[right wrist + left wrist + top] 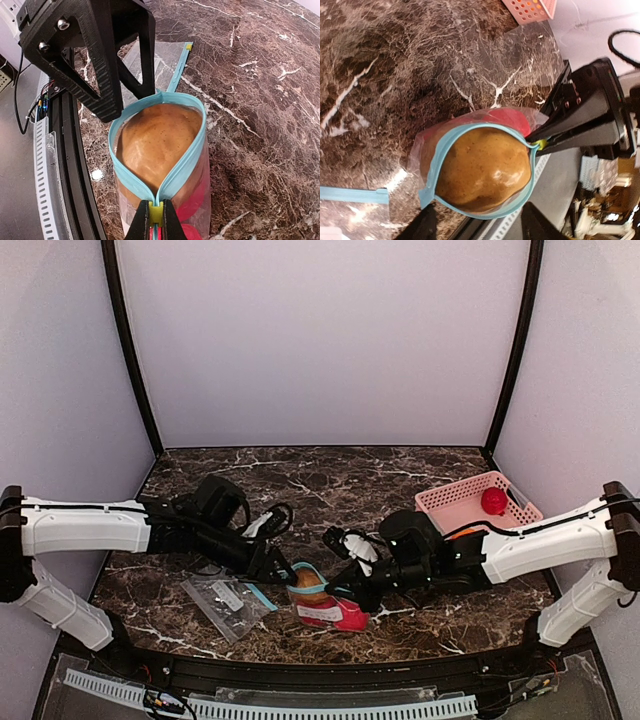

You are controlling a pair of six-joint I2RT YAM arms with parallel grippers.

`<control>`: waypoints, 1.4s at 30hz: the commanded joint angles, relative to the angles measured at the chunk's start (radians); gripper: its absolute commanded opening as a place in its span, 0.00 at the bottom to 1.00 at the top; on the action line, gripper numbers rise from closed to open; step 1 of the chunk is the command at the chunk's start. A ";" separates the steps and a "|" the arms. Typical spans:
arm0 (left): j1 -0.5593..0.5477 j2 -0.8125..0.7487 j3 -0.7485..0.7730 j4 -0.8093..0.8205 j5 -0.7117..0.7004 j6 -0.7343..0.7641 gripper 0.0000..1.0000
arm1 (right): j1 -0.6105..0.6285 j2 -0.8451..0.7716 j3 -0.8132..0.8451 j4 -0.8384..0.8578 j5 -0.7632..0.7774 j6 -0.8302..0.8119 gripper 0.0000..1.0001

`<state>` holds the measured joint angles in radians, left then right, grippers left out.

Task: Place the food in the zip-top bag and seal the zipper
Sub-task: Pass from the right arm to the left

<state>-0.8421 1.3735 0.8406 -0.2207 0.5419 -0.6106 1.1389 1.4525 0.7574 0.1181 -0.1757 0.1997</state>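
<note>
- Right gripper (155,220) pinches the teal zipper (192,150) tight, mid near edge of the table (400,470).
- Left gripper (275,568) has its fingers spread wide at the zip-top bag (202,200) mouth.
- Brown-tan piece (155,140) fills the bag, red piece (507,120) beneath.

Lab booth: white walls (320,340), marbled table (330,475)

Left arm (90,525) and right arm (545,545) stretched inward, low, left fingers (422,227) spread apart, right fingers (171,227) pinched together

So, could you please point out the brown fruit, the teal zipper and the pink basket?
brown fruit (482,172): left wrist view, its exposed top.
teal zipper (189,157): right wrist view, strip's right side.
pink basket (438,504): top external view, left end.
</note>
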 commanded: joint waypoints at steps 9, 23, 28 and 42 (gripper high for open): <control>0.025 0.010 -0.042 0.022 -0.096 0.001 0.90 | 0.007 -0.003 0.002 0.051 -0.028 -0.008 0.00; 0.017 0.097 -0.118 0.275 0.037 -0.135 0.67 | 0.007 0.004 -0.009 0.079 -0.015 0.007 0.00; 0.013 0.111 -0.119 0.287 0.042 -0.139 0.50 | 0.009 0.010 -0.004 0.081 -0.017 0.006 0.00; -0.031 0.126 -0.075 0.249 0.014 -0.100 0.01 | 0.010 0.004 0.010 0.031 0.079 0.040 0.00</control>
<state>-0.8215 1.4776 0.7532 0.1390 0.5220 -0.7589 1.1507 1.4590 0.7547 0.1421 -0.1867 0.2150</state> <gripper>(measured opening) 0.048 0.039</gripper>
